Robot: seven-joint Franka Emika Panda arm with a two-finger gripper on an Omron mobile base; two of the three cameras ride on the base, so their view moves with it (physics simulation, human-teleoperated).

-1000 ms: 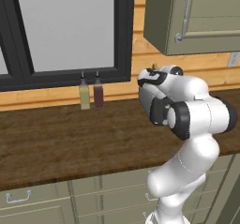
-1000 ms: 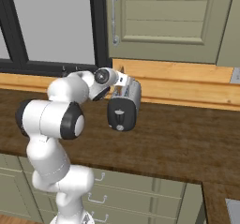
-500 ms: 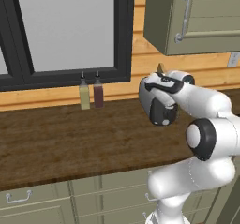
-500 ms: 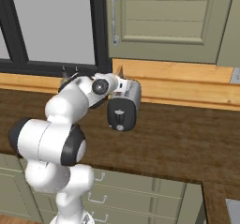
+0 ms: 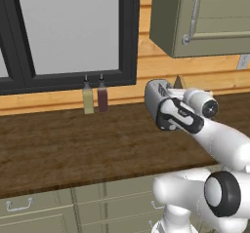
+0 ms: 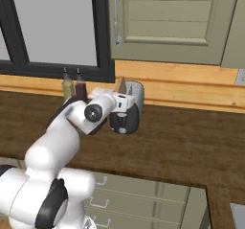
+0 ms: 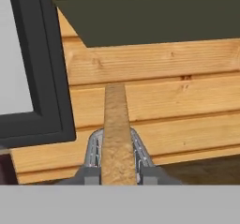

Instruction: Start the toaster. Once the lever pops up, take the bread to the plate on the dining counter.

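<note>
1. In the hand view I see the bread [image 7: 116,138] edge-on between the two finger tips [image 7: 143,164]. The gripper [image 7: 117,174] is clamped on the bread, one finger against each flat face.
2. The slice stands upright. In the right base view its upper tip [image 6: 120,85] shows just above the toaster [image 6: 128,109], near the back edge of the worktop [image 6: 191,146]. Its lower part is clear of the slot.
3. My judgement: the slice is already out of the toaster, and the step in hand is the carry to the plate.
4. To do it well, I would move steadily away from the toaster, with no twist, and keep the bottom edge clear of it on the way to the plate. The slice is thin and stiff, so I would leave the grip as it is.
5. Things around: two bottles, one yellowish [image 5: 88,98] and one dark red [image 5: 102,96], stand at the back edge of the worktop under the window frame [image 5: 128,37], left of the toaster and apart from it.
6. In the way: the wall cabinet [image 5: 205,17] hangs above and behind the toaster, so a tall lift risks its underside. The wooden wall boards [image 7: 187,101] are close behind. I would retreat toward the front edge.
</note>
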